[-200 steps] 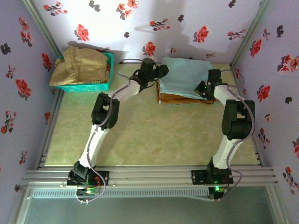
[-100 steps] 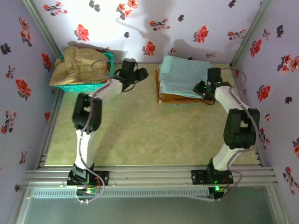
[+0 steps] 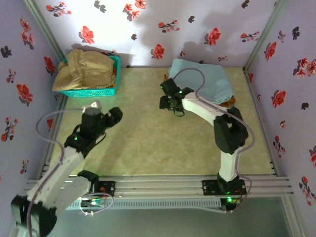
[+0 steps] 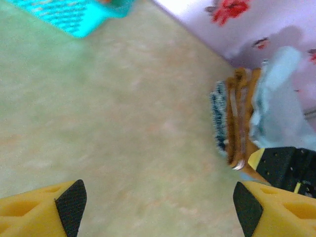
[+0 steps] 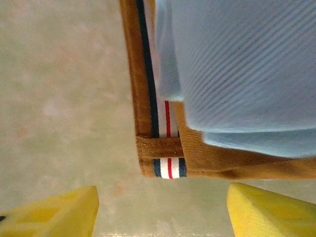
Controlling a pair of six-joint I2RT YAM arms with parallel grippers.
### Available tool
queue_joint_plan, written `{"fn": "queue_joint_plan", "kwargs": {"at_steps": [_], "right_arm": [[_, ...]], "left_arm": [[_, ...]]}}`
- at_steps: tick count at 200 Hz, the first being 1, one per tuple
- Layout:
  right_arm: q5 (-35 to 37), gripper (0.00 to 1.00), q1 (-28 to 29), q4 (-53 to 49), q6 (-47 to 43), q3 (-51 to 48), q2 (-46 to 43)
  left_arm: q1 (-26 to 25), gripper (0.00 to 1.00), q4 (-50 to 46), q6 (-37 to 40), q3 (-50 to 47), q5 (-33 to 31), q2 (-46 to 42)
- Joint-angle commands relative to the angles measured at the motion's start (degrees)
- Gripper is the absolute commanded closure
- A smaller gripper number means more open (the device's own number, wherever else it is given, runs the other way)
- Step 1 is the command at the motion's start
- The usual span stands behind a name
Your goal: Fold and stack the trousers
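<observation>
The pale blue trousers [image 3: 202,79] lie folded on top of an orange-brown garment [image 3: 228,102] at the back right of the table. In the right wrist view the trousers [image 5: 237,64] cover the orange-brown garment [image 5: 207,160], whose striped corner band sticks out. My right gripper [image 3: 170,103] hangs open just off the stack's front-left corner, its jaws [image 5: 163,212] wide over bare table with nothing between them. My left gripper [image 3: 114,116] is drawn back to the near left, also open [image 4: 158,210] and empty, looking across at the trousers [image 4: 276,98].
A teal basket [image 3: 94,90] heaped with a beige-tan garment [image 3: 84,66] stands at the back left. Flowered walls close the table on three sides. The greenish tabletop [image 3: 148,143] lies bare between the arms.
Both grippers have opened and left the stack. The left arm swung back to the near left. The right gripper moved from the stack's right side to its front-left corner.
</observation>
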Motion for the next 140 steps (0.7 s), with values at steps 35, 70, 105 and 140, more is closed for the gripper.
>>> {"fn": "queue_joint_plan", "kwargs": {"at_steps": [35,70,105,140], "right_arm": [[11.86,0.31,-6.1,-4.73,12.89,4.61,11.23],[6.48,0.34,-14.46,-3.48,10.89,9.61,16.75],[5.58,0.34,-20.29,-4.78,9.47,15.99,20.15],[3.98,0.33,-26.32,-8.0,8.61,21.96,23.52]], "left_arm": [[2.04,0.14,-14.71,-0.85,-2.93,-4.66,-14.42],[2.34,0.13,-13.92,0.89,-0.57,-3.89,-10.61],[2.4,0.13,-11.47,1.93,0.38,-3.21,-6.92],[2.48,0.13,-10.11,1.88,0.64,-2.72,-4.77]]}}
